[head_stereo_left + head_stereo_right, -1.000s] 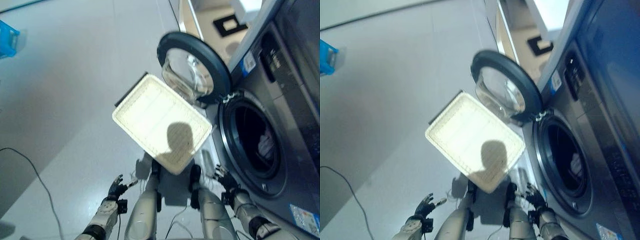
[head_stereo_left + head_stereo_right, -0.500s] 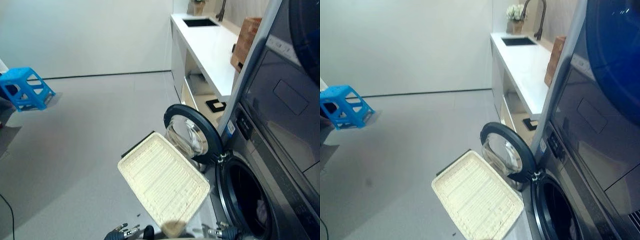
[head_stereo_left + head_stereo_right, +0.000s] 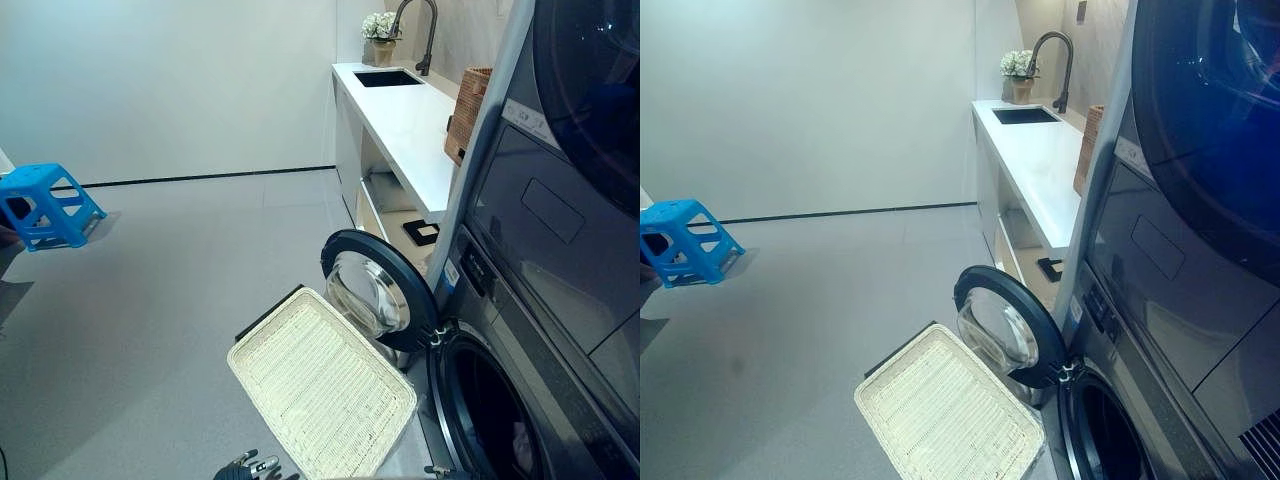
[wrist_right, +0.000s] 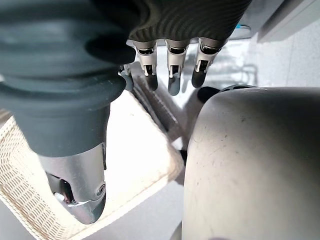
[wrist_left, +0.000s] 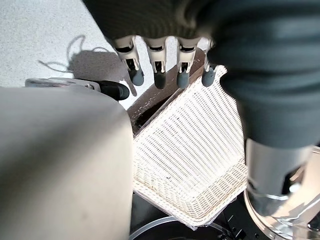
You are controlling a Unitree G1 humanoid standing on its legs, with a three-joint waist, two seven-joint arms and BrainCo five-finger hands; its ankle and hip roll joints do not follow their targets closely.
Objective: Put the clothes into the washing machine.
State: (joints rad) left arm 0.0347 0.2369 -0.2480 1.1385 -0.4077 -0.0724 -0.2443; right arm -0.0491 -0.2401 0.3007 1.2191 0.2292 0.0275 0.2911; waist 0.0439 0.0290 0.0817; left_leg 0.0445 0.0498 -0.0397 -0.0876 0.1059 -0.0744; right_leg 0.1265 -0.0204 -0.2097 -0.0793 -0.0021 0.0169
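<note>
Basket: you have the white woven basket [image 3: 320,395] lying empty on a dark stand just beside the open round door [image 3: 378,290] of the washing machine [image 3: 520,330], its long axis running slantwise from the robot toward the door
Clothes: look into the drum opening [image 3: 490,420] at the lower right of the left eye view; a pale scrap shows at its far edge [image 3: 518,437], probably the laundry already inside, though you cannot be sure from so small a patch. Nothing lies in the basket
Key relation: the drum sits to the right of the basket and nearer the right arm, so any further reach into the machine falls to that side
Left hand: your left hand [image 5: 165,60] hangs over the near edge of the basket, fingers [image 5: 159,75] straight and relaxed in a row, touching nothing and carrying nothing
Right hand: your right hand [image 4: 170,55] hangs above the basket's corner with its fingers [image 4: 173,80] likewise straight and loose, empty
Judgement: with both hands empty and the basket bare, the loading looks done or nearly so; closing the door would be the likely remaining move
Background: blue stool [image 3: 45,203] stands well apart on the floor; white counter [image 3: 400,110] with a sink and tap runs behind the machine
</note>
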